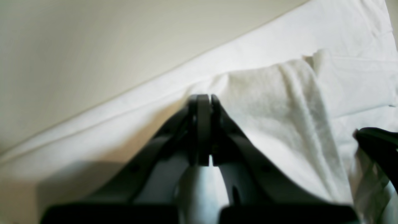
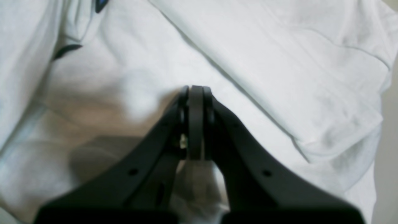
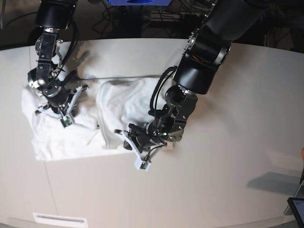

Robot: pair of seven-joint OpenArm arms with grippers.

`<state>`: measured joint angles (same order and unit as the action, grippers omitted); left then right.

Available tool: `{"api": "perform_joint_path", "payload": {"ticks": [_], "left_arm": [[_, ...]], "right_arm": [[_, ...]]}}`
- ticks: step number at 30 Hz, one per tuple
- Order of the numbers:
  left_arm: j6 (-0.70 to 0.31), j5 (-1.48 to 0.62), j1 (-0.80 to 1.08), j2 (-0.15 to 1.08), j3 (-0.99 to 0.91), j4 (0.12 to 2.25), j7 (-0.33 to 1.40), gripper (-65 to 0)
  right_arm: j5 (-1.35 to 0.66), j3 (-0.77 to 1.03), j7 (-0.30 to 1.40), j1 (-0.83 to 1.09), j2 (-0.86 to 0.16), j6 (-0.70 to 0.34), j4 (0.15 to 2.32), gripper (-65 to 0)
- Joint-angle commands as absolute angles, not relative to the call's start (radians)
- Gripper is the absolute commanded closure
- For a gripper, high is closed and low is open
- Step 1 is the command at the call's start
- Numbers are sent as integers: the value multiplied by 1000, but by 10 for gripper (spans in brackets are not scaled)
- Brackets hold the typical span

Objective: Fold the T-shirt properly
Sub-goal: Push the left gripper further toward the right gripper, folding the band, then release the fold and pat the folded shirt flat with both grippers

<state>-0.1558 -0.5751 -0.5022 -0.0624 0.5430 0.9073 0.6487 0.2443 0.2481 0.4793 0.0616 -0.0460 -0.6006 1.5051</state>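
You have the T-shirt (image 3: 71, 137) lying crumpled on the white table (image 3: 228, 156), at about 9 o'clock from the table's centre in the base view. It is white and bunched into folds, with one thicker ridge of cloth running across it.

No writing can be read on the cloth in any view. In the right wrist view you see only two small dark marks (image 2: 67, 49) at about 11 o'clock, too little to read as letters.

Your left gripper (image 1: 203, 99) is clenched, its black jaws pressed together. It sits at the edge of the T-shirt, where a raised fold (image 1: 279, 102) begins, at about 2 o'clock from the tips. The cloth seems pinched there, but you cannot tell this for sure from the blurred picture.

Your right gripper (image 2: 196, 90) is also clenched, jaws together, and its tips hover above the white cloth. It holds no cloth between the jaws.

In the base view the right gripper (image 3: 64, 102) is over the left part of the shirt, and the left gripper (image 3: 130, 135) is at the shirt's lower right edge.
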Motion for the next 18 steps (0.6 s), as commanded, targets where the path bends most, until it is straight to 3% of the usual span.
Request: {"api": "perform_joint_path", "payload": {"ticks": [1,11,18], "left_arm": [[-154,-573,-524,-65,544,966,634,-2],[-137,-565,-222,65,538,1520,750,0],[-61,-564,-104,114,541,1569,756,0]], "right_arm": [[294,248,565,74,-51,-608,1494,-16],[294,251,565,77,-54,-608,1498,-16],[294,251,564,87,-51,-608,1498,-16]]}}
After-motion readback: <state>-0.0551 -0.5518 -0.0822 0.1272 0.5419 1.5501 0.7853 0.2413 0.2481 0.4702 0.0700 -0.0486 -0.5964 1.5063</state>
